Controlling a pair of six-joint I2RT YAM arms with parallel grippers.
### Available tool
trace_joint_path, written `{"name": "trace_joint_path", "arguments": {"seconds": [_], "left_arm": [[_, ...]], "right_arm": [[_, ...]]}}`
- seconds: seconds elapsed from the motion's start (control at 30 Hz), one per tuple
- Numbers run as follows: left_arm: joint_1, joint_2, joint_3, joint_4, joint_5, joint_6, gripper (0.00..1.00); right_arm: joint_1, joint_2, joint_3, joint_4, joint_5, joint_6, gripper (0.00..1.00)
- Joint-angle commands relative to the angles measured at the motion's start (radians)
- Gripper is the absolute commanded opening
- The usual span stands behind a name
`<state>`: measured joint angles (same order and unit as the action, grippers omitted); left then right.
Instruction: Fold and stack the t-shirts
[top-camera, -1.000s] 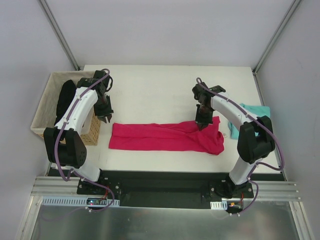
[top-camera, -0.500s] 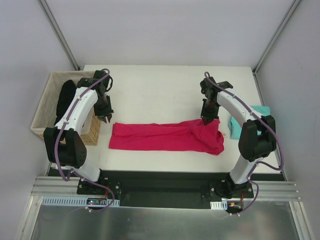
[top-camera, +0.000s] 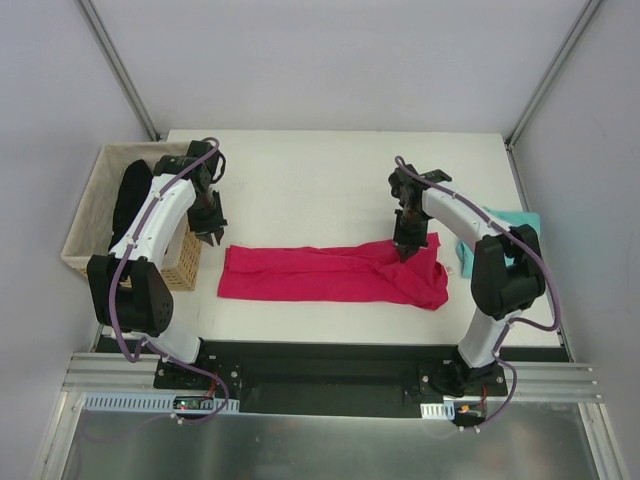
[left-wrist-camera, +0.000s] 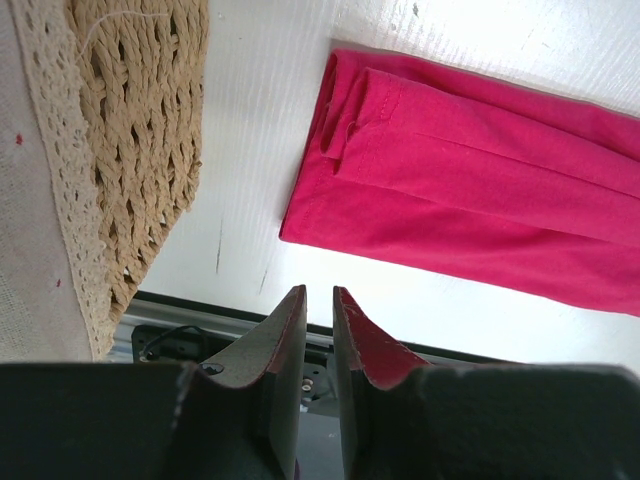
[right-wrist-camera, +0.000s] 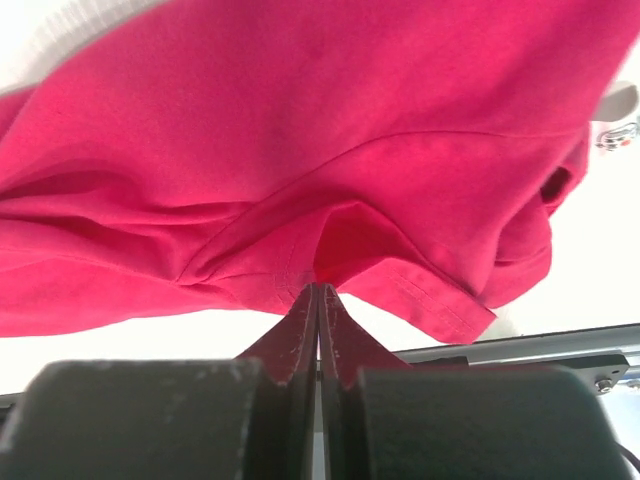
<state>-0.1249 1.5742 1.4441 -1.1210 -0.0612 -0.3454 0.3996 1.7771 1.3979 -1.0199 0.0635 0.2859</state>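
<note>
The magenta t-shirt (top-camera: 320, 275) lies near the front of the smooth white table (top-camera: 300, 180) as a long, flat band of soft knit, folded lengthwise, its left end squared with a stitched hem and its right end broader and rumpled. The right gripper (top-camera: 405, 250) hovers empty above the rumpled right part of the cloth, its dark wedge-shaped fingers (right-wrist-camera: 295, 335) shut. The left gripper (top-camera: 211, 236) hangs beside the corner of the coarse woven basket (top-camera: 184, 264), its tapered fingers a narrow slit apart and holding nothing. A black garment (top-camera: 128, 200) slumps in the basket, and the teal t-shirt (top-camera: 505, 222) sits at the table's right edge
</note>
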Motion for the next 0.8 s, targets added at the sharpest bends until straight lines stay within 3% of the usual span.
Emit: {"name": "trace_joint_path", "arguments": {"seconds": [0.0,0.1,0.13,0.2,0.23,0.57,0.77], "left_arm": [[-0.005,-0.011,0.007,-0.014,0.006,-0.006,0.17],[-0.007,-0.014,0.002,-0.014,0.001,-0.006,0.17],[-0.005,-0.013,0.002,-0.014,0.001,-0.006,0.17],[-0.007,-0.013,0.001,-0.013,0.001,-0.006,0.17],[-0.005,-0.013,0.002,-0.011,0.0,-0.004,0.17],[-0.005,0.0,-0.01,0.024,0.006,0.0,0.17],[-0.005,-0.005,-0.062,0.049,0.003,0.0,0.16]], "right_arm": [[0.013,0.038,0.016,-0.019,-0.024,-0.016,0.01],[0.016,0.054,0.03,-0.022,-0.014,-0.016,0.03],[0.015,0.064,0.036,-0.025,-0.008,-0.014,0.18],[0.016,0.071,0.053,-0.035,0.013,-0.017,0.37],[0.016,0.074,0.061,-0.04,0.03,-0.017,0.41],[0.016,-0.021,0.151,-0.058,0.174,-0.022,0.42],[0.019,-0.108,0.1,0.001,0.183,0.009,0.4]]}}
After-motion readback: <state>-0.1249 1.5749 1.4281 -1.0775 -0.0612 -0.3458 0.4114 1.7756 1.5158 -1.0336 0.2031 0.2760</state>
